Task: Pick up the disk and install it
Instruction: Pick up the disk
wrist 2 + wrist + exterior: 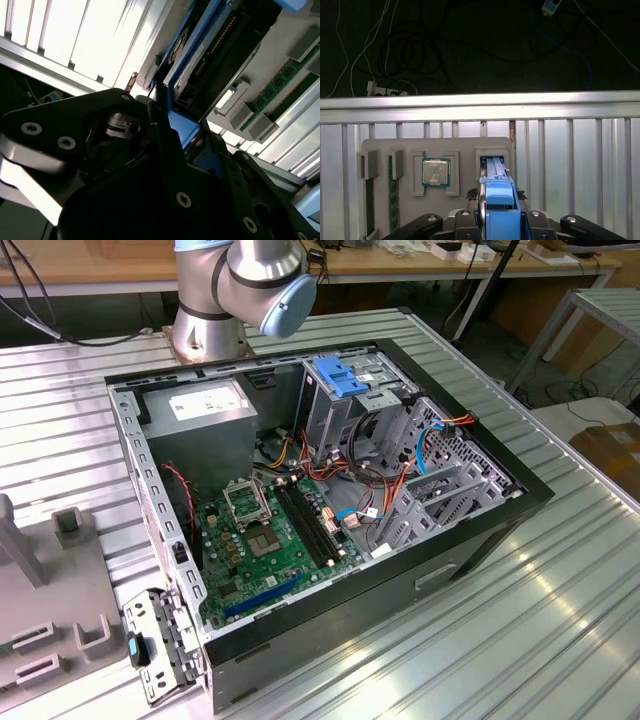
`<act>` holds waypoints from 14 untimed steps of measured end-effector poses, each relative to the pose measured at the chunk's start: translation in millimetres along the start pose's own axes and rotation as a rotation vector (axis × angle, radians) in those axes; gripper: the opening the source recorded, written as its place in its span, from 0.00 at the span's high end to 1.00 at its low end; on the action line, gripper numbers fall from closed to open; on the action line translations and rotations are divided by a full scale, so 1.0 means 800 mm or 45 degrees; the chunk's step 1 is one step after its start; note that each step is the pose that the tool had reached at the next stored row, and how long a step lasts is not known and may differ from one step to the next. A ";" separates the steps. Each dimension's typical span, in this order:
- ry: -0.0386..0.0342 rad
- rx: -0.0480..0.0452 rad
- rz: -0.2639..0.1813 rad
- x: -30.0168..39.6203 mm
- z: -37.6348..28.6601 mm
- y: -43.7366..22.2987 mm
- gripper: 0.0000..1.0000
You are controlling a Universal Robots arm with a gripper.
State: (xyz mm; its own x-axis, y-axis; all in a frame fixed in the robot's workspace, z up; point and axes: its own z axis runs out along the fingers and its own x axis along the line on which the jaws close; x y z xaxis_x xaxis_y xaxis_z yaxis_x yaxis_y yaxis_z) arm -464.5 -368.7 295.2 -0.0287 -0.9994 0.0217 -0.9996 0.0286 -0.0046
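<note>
- Silver ribbed-metal table (560,580): hard, slatted and shiny. A dropped drive would likely land on its ridges and take damage.
- Black sheet-steel computer case (470,540), open-sided: thin stamped edges around a green motherboard. Loose orange and red cables (380,490) lie by the drive cage and could snag a load going in.
- Matt grey moulded plastic parts tray (465,150): square pockets and narrow slots. It rests on the table, at the exterior view's left of the case.
- Flat rectangular black-and-silver disk in a blue plastic frame (499,192): it stands on edge at the tray's narrow slot, with its upper end in the gripper. I cannot tell whether its lower end has cleared the slot. A tilted pull could bind it against the slot walls.
- Black metal gripper (182,132), bolted plates: the jaws are closed on the blue frame, one on each side. The smooth plastic may slip if the hold is shallow.
- Square silver-lidded, green-edged processor chip (436,172): it lies flat in the neighbouring pocket. A swinging drive could knock it.
</note>
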 end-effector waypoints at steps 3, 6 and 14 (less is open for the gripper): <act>0.0000 0.000 0.000 0.0000 0.0000 0.0000 0.63; -0.0002 0.000 0.001 0.0000 -0.0009 0.0000 0.63; -0.0001 0.001 0.001 0.0014 -0.0655 -0.0003 0.63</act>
State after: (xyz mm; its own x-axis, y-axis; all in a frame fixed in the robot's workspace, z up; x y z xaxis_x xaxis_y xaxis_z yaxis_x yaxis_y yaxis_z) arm -464.5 -368.7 347.7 -0.0292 -0.9993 0.0216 -0.9996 0.0291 -0.0056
